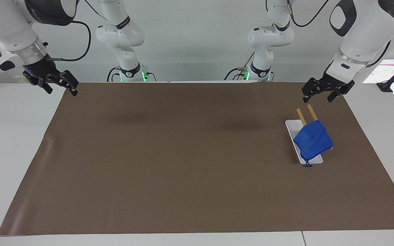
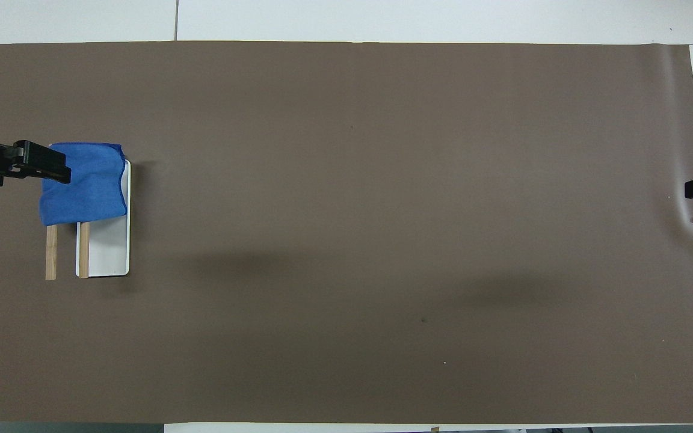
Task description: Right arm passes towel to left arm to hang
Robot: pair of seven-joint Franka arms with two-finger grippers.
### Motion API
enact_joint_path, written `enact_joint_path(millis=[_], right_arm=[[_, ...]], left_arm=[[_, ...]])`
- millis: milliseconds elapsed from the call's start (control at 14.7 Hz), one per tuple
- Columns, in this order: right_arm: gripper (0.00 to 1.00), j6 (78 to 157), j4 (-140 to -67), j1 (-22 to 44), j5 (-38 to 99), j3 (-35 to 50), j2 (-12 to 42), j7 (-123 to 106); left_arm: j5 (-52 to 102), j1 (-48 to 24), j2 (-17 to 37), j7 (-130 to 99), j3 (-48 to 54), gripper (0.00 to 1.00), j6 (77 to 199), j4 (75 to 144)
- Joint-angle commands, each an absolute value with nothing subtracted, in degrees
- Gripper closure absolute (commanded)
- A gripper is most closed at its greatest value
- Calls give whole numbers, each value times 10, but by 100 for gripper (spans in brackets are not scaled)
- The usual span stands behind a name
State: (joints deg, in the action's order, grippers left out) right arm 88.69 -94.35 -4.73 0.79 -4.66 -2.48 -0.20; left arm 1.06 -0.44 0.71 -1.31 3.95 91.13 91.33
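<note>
The blue towel (image 1: 312, 141) is hanging over the wooden rack (image 1: 306, 113); left tool (image 1: 318, 96) above it and right tool (image 1: 61, 89) are both hovering open, holding nothing.

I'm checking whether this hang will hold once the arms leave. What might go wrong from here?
The bright blue soft cloth towel is draped over only one end of the two wooden rails, bunched and sagging onto the white rectangular base, so it may slide off. Its small cord loop dangles at the base's edge and might snag. The left hand, open and raised near the rails, may clip them if it comes back down. The right hand waits at its own end.
</note>
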Motion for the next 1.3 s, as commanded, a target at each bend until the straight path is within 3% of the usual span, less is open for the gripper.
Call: enact_joint_path(millis=[0,1229], right_arm=[[0,886,-949,-52,11,-44,-31,-10],[0,886,-949,-52,11,-44,-31,-10]], left_arm=[[4,-4,-28,-4,36,0,903,942],[1,4,-33,-4,34,0,896,940]])
